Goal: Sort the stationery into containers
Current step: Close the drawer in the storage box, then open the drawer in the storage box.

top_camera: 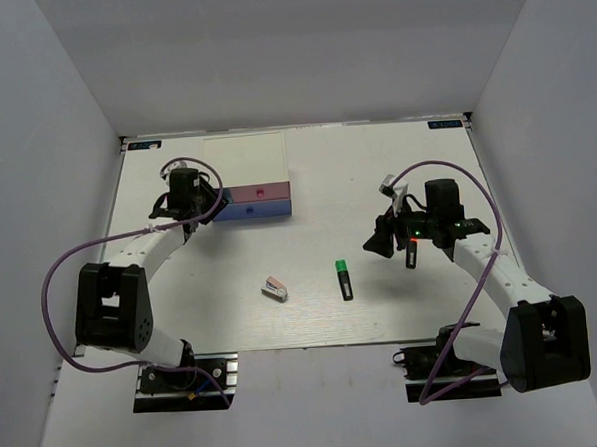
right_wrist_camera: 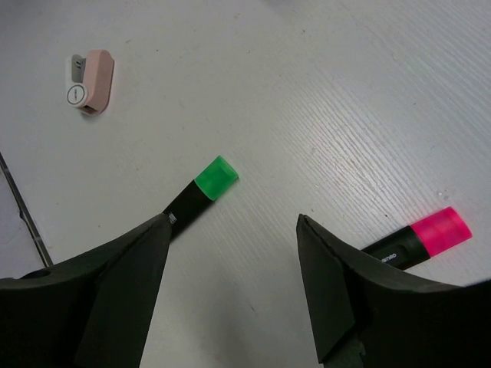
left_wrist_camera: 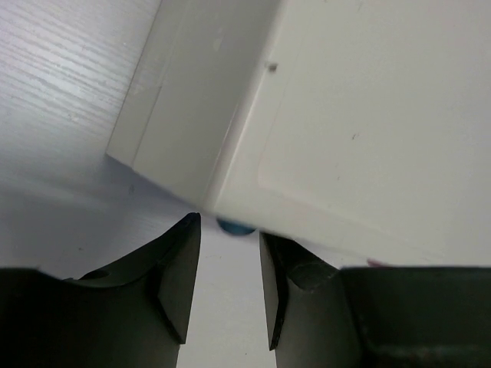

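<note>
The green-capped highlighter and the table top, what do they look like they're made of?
Green-capped highlighter: likely plastic, its cap translucent bright green, its barrel matte black. Table top: white with fine parallel grain lines, so wood-look laminate or painted wood; which one is unclear.

I can read no words or numbers anywhere. A small blue sticker (top_camera: 145,144) at the far left corner of the table (top_camera: 316,182) and a second sticker (top_camera: 446,124) at the far right carry print too small to make out. The stapler (right_wrist_camera: 90,80) bears a round emblem without legible letters. The green-capped highlighter (right_wrist_camera: 203,188) shows a tiny white mark, which is unreadable.
</note>
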Robot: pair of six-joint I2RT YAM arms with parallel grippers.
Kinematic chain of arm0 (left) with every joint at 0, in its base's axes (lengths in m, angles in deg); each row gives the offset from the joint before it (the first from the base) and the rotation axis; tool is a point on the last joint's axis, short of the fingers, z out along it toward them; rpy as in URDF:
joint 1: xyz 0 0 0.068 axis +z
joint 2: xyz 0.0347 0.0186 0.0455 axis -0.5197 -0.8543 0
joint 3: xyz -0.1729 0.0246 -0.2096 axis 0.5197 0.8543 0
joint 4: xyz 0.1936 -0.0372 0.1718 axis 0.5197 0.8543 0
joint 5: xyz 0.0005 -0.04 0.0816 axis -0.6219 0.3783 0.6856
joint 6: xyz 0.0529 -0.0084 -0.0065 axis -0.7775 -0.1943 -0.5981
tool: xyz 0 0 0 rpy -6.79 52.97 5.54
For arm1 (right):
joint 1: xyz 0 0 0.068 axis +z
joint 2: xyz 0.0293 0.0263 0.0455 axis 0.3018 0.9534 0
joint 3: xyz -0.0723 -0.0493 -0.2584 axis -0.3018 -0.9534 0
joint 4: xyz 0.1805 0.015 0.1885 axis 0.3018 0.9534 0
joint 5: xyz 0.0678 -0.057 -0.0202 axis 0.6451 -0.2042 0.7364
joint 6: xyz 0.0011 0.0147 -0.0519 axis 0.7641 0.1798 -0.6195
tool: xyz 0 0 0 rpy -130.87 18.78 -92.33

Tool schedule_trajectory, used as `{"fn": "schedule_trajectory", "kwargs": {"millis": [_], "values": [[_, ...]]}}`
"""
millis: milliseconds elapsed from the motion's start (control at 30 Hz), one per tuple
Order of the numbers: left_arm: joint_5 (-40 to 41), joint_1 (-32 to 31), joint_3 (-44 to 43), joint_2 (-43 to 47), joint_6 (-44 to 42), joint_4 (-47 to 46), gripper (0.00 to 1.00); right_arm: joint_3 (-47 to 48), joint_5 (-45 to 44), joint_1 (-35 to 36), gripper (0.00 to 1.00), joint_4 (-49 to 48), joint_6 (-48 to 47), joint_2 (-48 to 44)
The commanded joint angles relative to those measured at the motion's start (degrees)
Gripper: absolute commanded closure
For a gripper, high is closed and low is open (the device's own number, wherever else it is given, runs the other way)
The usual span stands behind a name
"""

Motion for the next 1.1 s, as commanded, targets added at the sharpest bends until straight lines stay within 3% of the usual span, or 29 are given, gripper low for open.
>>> {"fn": "schedule_trajectory", "kwargs": {"millis": [0,100,200,333,367,433,567,833,1067], "values": [[-2.3,-0.4,4.2,5.5,-2.0,-2.4,0.53,1.7,0.2,-0.1,0.27,-0.5,-1.2,0.0],[-6.6,-0.9,10.2,9.9,-2.7,-6.0,0.53,0.9,0.1,-0.1,0.24,-1.4,-1.0,0.0],[-10.7,-0.9,13.1,11.5,-3.8,-10.2,0.55,0.4,0.8,-0.1,0.33,-2.0,-0.6,0.4],[-15.9,-2.0,10.9,8.0,-4.9,-14.2,0.63,1.0,2.1,0.3,0.57,-2.3,-0.2,1.9],[-17.8,-2.0,10.2,6.8,-4.9,-15.2,0.66,1.5,2.3,0.0,0.71,-2.4,-0.3,2.4],[-19.1,-2.5,8.8,4.6,-3.8,-18.5,0.69,1.8,2.9,0.1,0.8,-2.7,-0.2,3.0],[-21.0,-3.0,8.3,0.0,1.2,-26.1,0.63,2.9,2.8,0.1,0.77,-3.6,-0.2,3.6],[-26.1,-4.7,8.3,-5.6,1.9,-39.3,0.45,1.5,2.5,-0.1,0.74,-4.9,0.0,2.1],[-25.3,-5.2,10.5,-5.7,1.9,-43.9,0.45,1.0,2.3,-0.2,0.74,-5.2,0.0,1.8]]}}
